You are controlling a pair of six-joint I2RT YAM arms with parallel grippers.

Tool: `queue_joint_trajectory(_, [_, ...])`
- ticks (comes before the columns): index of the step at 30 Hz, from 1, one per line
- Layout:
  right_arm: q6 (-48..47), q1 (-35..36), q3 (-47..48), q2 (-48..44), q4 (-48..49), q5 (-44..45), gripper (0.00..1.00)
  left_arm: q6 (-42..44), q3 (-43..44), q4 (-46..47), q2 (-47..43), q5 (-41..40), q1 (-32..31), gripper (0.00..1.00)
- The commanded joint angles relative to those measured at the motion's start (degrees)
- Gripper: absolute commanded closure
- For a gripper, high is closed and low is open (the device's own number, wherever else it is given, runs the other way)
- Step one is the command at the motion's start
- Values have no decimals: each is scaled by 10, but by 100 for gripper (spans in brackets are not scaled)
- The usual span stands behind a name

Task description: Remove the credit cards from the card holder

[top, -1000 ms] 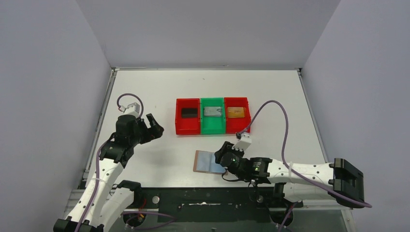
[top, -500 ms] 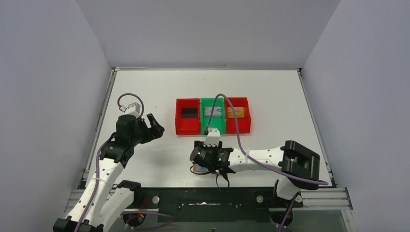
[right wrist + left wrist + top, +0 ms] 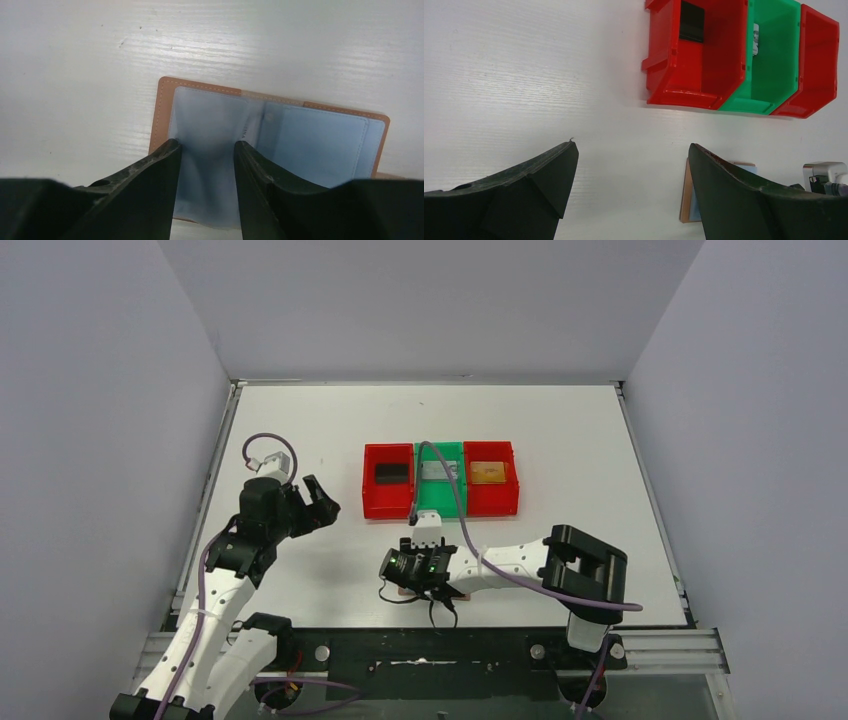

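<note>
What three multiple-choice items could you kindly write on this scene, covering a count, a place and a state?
1. How many bins stand in the row? A. three B. two C. four
2. Where does the card holder lie? A. in a bin B. against the far wall C. on the table, under the right gripper
3. The jaws of the left gripper are: A. shut on a card B. wide apart and empty C. shut on a bin

1 A: red, green, red in the top view.
2 C: the right wrist view shows it open on the white surface.
3 B: only table shows between them.
</note>
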Motion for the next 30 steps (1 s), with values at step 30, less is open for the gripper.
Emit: queue_joint_trajectory(30, [60, -92, -446, -293, 539, -103, 73, -129, -42, 354, 215, 52, -374, 32])
